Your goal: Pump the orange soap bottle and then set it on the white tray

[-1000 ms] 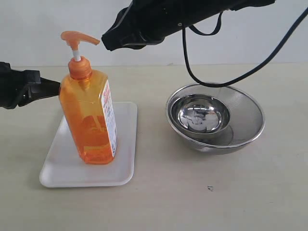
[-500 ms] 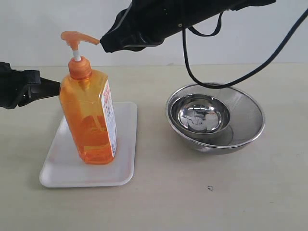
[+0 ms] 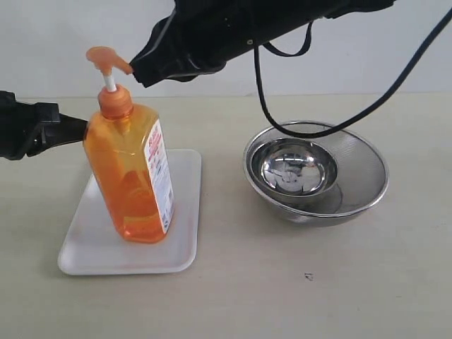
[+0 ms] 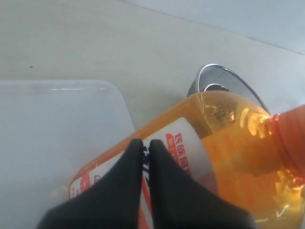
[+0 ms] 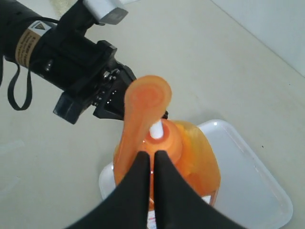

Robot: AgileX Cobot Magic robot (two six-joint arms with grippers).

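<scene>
Change since the prior frames: my right gripper has advanced leftward against the pump head, and the orange soap bottle now leans slightly away from it. The bottle stands on the white tray, on a beige table before a white wall. A steel bowl sits in a mesh strainer to the right. Both my grippers are clenched and grasp nothing. The left gripper tips rest against the bottle's side, and the right tips meet the spout.
</scene>
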